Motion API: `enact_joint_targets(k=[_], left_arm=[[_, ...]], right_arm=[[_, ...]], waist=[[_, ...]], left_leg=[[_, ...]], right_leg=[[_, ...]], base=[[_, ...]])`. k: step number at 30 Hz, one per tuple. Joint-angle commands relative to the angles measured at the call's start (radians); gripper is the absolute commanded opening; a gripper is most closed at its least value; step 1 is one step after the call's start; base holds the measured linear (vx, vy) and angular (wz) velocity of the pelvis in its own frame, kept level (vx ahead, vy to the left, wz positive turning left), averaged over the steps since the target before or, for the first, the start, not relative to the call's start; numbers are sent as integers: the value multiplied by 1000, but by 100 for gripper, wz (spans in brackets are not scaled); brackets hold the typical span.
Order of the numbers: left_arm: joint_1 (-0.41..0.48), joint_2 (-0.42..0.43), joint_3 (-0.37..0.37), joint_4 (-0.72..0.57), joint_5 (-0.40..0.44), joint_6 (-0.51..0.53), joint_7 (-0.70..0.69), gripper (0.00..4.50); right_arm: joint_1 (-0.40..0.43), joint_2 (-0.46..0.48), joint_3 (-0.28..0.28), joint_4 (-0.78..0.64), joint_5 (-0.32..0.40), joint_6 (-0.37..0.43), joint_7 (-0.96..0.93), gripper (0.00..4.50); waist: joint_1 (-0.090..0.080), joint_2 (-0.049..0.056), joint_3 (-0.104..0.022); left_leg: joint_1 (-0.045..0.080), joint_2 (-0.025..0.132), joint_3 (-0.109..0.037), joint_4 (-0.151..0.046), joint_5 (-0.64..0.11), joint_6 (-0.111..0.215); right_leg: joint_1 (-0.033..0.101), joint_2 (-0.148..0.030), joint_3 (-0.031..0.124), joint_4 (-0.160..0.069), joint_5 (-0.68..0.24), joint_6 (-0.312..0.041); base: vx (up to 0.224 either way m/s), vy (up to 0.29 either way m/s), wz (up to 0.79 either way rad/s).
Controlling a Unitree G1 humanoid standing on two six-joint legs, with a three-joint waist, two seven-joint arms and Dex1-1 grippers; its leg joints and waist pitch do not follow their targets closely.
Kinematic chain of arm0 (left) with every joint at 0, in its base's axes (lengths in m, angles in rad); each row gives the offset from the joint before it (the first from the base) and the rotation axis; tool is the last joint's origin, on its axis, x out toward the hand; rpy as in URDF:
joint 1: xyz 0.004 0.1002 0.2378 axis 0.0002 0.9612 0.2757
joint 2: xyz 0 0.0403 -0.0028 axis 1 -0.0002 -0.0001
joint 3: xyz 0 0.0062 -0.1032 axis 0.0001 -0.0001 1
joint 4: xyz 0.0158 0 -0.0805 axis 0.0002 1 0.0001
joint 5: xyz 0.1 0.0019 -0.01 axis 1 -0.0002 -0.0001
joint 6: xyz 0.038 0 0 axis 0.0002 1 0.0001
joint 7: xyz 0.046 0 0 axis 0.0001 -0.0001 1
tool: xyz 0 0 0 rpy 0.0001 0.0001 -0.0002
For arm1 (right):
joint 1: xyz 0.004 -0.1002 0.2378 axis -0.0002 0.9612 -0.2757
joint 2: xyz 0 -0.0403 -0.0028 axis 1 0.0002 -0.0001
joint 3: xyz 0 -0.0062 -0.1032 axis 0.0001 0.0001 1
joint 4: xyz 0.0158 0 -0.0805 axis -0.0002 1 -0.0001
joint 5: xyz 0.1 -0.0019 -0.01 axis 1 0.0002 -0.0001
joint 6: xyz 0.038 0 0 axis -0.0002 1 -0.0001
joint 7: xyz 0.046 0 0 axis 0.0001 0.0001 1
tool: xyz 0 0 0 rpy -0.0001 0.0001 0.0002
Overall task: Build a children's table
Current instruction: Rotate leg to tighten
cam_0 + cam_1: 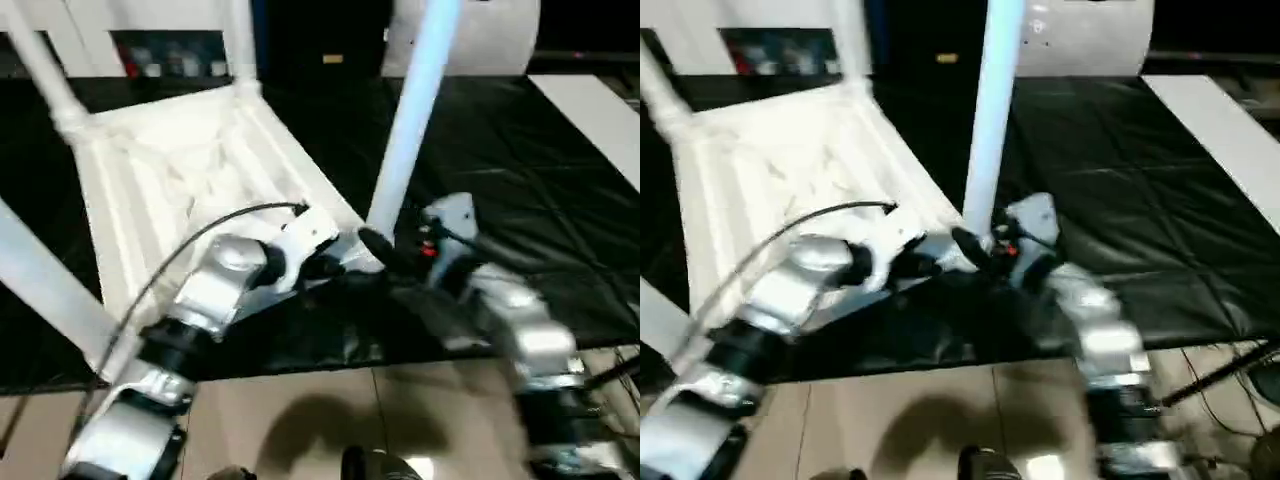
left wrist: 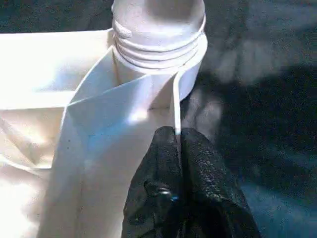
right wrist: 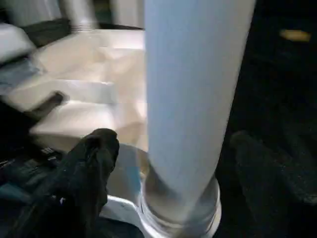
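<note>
table top (image 1: 190,170) upside down on mat (image 1: 520,200) | legs (image 1: 410,110) upright at corners
</note>
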Motion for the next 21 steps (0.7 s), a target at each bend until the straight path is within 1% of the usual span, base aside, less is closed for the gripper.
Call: enact_joint_targets(k=[1, 2, 3, 4, 5, 6, 7, 8, 9, 10, 11, 12, 13, 14, 15, 16, 17, 18, 20, 21], left_arm=[[-4, -3, -27, -5, -16, -37, -48, 0], [1, 40, -58, -5, -19, -97, -132, 0], [5, 60, -73, -8, -23, -129, -180, 0], [6, 80, -90, -7, -23, -158, -224, 0], [7, 89, -98, -6, -22, -171, -242, 0], [6, 100, -108, -4, -19, -183, -261, 0], [6, 100, -108, -4, -19, -183, -261, 0], [3, 124, -133, 6, -10, -223, -310, 0], [3, 124, -133, 6, -10, -223, -310, 0], [2, 141, -152, 10, -10, -258, -356, 0], [2, 144, -156, 11, -10, -264, -366, 0], [2, 145, -157, 12, -11, -266, -369, 0], [0, 150, -162, 15, -13, -278, -385, 0], [-1, 153, -166, 17, -15, -286, -395, 0], [-4, 161, -175, 21, -11, -303, -411, 0], [-10, 175, -189, 30, -7, -334, -440, 0], [-13, 179, -193, 33, -5, -343, -449, 0], [-13, 179, -193, 33, -5, -343, -449, 0], [-15, 181, -194, 37, -3, -352, -454, 0], [-21, 185, -197, 46, 2, -365, -462, 0]], right_arm=[[10, -8, 9, -15, 19, -1, 43, 433], [19, -73, 18, -29, 49, 13, 153, 442], [22, -102, 23, -32, 64, 20, 203, 442], [22, -130, 32, -31, 78, 24, 254, 442], [22, -142, 36, -31, 84, 26, 277, 442], [21, -158, 43, -29, 92, 27, 305, 442], [21, -158, 43, -29, 92, 27, 305, 442], [14, -186, 64, -17, 97, 20, 371, 442], [14, -186, 64, -17, 97, 20, 371, 442], [3, -207, 93, 7, 81, 4, 423, 442], [0, -211, 100, 13, 76, 1, 433, 442], [-2, -212, 102, 15, 74, -1, 437, 442], [-8, -219, 114, 27, 69, -9, 454, 442], [-12, -223, 121, 34, 68, -13, 465, 442], [-18, -229, 134, 44, 71, -13, 495, 442], [-28, -242, 156, 59, 79, -12, 549, 427], [-33, -245, 164, 68, 78, -18, 567, 427], [-33, -245, 164, 68, 78, -18, 567, 399], [-38, -246, 168, 76, 78, -21, 580, 392], [-46, -246, 171, 88, 78, -32, 600, 384]], waist=[[2, -2, -66], [8, 1, -69], [13, -1, -71], [14, -1, -71], [20, 1, -73], [21, 0, -72], [22, 0, -72], [23, 2, -71], [25, 0, -71], [28, 1, -72], [31, 0, -70], [32, 0, -70], [36, -1, -70], [38, -1, -69], [38, -1, -69], [41, -5, -68], [41, -6, -69], [42, -6, -69], [43, -6, -71], [42, -14, -70]], left_leg=[[4, 45, -8, -63, -93, 147], [5, 44, -11, -62, -89, 147], [6, 47, -10, -61, -69, 156], [5, 48, -9, -61, -57, 157], [8, 48, -8, -59, -44, 169], [7, 51, -8, -60, -30, 176], [6, 51, -8, -59, -29, 176], [8, 51, -7, -60, -31, 174], [7, 51, -8, -60, -40, 173], [8, 51, -9, -60, -44, 167], [9, 53, -6, -61, -50, 159], [8, 52, -7, -61, -49, 155], [10, 52, -7, -61, -52, 148], [11, 53, -7, -62, -59, 140], [11, 53, -7, -62, -59, 140], [10, 52, -7, -63, -66, 138], [9, 53, -6, -62, -64, 139], [8, 53, -6, -62, -59, 136], [7, 53, -6, -61, -49, 136], [6, 53, -6, -61, -48, 138]], right_leg=[[75, -75, 51, -71, -300, -187], [77, -76, 50, -70, -295, -186], [77, -76, 53, -65, -260, -191], [77, -76, 54, -60, -237, -198], [77, -76, 54, -57, -203, -210], [76, -76, 54, -52, -174, -226], [75, -77, 53, -51, -168, -229], [74, -77, 53, -52, -170, -232], [77, -79, 53, -53, -185, -232], [76, -80, 52, -53, -197, -233], [75, -81, 54, -55, -205, -231], [76, -81, 54, -55, -208, -231], [75, -81, 54, -55, -216, -229], [74, -82, 54, -56, -230, -226], [74, -82, 54, -56, -230, -226], [75, -82, 54, -56, -243, -219], [76, -83, 54, -56, -241, -216], [77, -83, 55, -55, -235, -216], [78, -83, 54, -52, -221, -218], [78, -82, 54, -52, -222, -216]], base=[[0, 0, 0], [0, 0, 0], [0, 0, 0], [0, 0, 0], [0, 0, 0], [0, 0, 0], [0, 0, 0], [0, 0, 0], [0, 0, 0], [0, 0, 0], [0, 0, 0], [0, 0, 0], [0, 0, 0], [0, 0, 0], [0, 0, 0], [0, 0, 0], [0, 0, 0], [0, 0, 0], [0, 0, 0], [0, 0, 0]])
